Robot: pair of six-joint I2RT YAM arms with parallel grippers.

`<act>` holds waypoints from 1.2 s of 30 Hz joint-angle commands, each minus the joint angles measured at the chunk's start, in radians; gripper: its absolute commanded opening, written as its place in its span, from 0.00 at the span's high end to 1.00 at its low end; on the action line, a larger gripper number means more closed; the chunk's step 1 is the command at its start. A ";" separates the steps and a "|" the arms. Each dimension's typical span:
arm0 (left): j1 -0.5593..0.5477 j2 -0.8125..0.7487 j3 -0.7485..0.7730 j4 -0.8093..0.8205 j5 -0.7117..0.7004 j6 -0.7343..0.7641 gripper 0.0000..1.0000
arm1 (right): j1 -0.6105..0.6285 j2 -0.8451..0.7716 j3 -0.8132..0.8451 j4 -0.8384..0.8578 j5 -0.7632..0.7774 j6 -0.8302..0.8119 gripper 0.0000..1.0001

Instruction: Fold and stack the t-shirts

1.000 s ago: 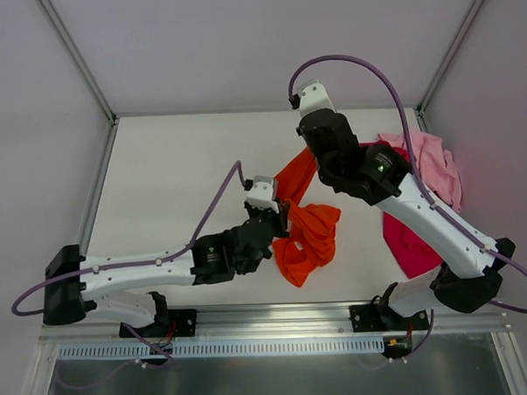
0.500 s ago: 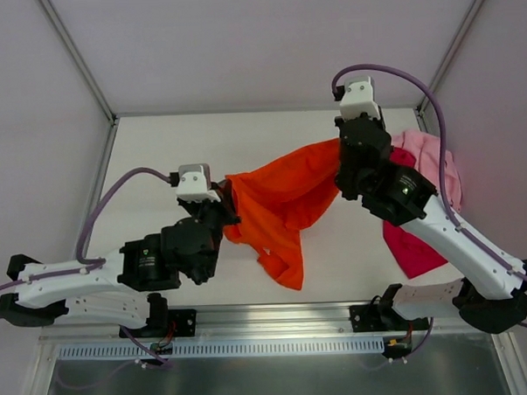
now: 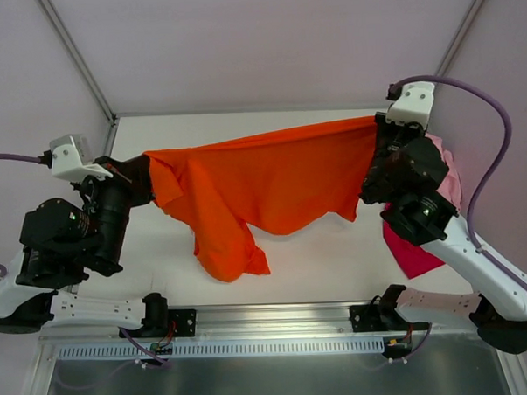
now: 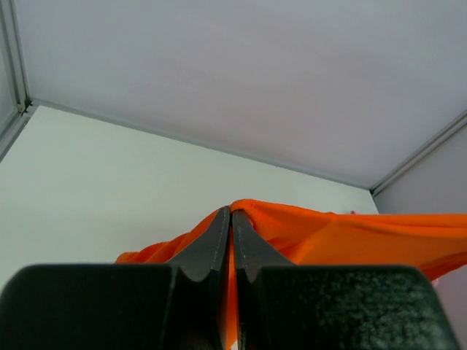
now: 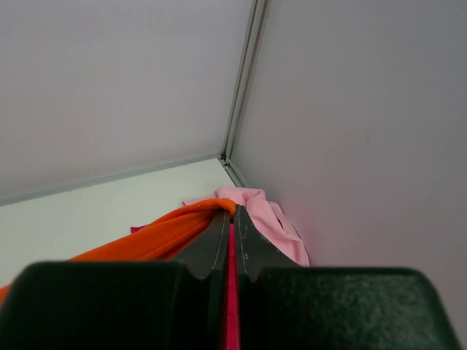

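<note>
The orange t-shirt (image 3: 271,175) hangs stretched lengthwise from left to right.

Counter (image 3: 243,127): matte white, flat, boxed in on three sides.
Back wall (image 3: 265,40): plain pale grey panel.
Side walls: left wall (image 3: 23,94) and right wall (image 3: 510,38), the same pale grey.
Corner posts (image 3: 75,57): slim metal strips where the panels meet.
Front rail (image 3: 277,318): metal bar along the near edge, with a slotted strip (image 3: 252,346) below it.
Light: soft, even, no hard shadows.

Orange t-shirt (image 3: 271,175) hangs stretched across counter (image 3: 243,128), barring the middle; far strip open. Pink t-shirt (image 3: 452,179), magenta t-shirt (image 3: 410,252) crowd right edge.
</note>
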 commanded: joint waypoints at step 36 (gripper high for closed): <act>0.260 -0.069 -0.081 0.304 0.102 0.355 1.00 | -0.013 -0.088 0.203 -0.750 -0.236 0.519 0.99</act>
